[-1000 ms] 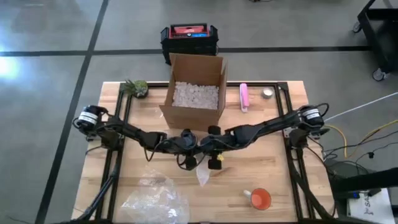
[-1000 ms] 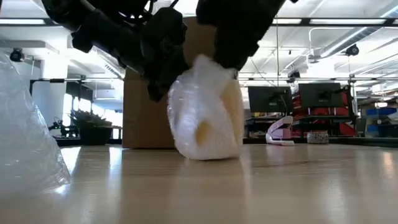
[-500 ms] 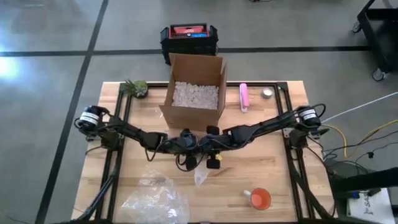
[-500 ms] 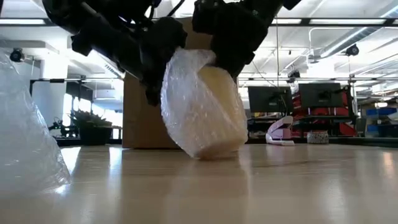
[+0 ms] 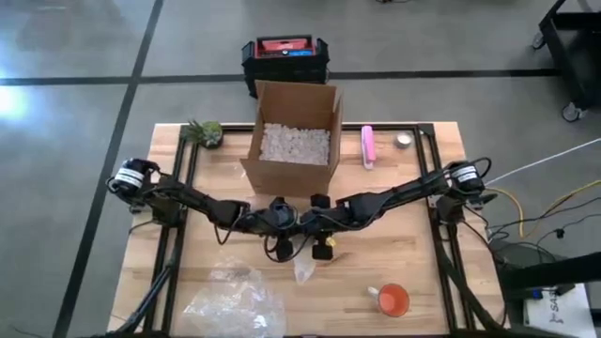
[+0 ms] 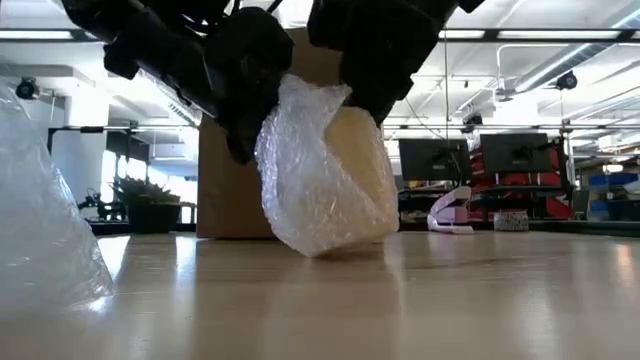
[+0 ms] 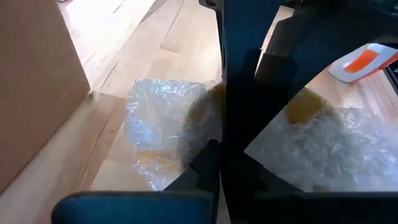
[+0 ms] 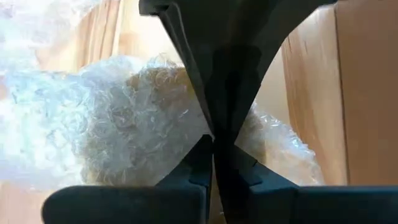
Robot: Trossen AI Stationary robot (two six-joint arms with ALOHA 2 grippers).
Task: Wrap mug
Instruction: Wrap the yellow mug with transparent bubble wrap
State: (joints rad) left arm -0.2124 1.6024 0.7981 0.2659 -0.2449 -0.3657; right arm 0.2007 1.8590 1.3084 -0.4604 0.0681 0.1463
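Mug (image 6: 355, 170), yellow, is sitting tilted on the counter (image 6: 450, 300) mid-table, directly under both sets of jaws, already shrouded in bubble wrap (image 6: 300, 190). Low view: its base edge is touching the wood and its upper end is leaning toward the left gripper (image 5: 279, 246).

Left gripper is reaching in from one side, right gripper (image 5: 322, 245) from the other; the two are meeting just above the bundle. Right wrist view: right jaws are pressed together, with no wrap between them, the wrapped mug just beyond the tips. Left wrist view: left jaws are closed on the loose film beside the mug.

Handling judgement: ceramic body is stiff, moderately heavy and breakable; the film around it is soft, slippery and springy, so it is probably trying to unfold when let go. Best hold looks like the gathered wrap at the upper end, close to the mug wall, not the loose skirt.

Spare wrap pile (image 5: 230, 300) is lying well apart from the jaws, toward the counter's near edge. Cardboard box (image 5: 293, 141) is standing just behind them.
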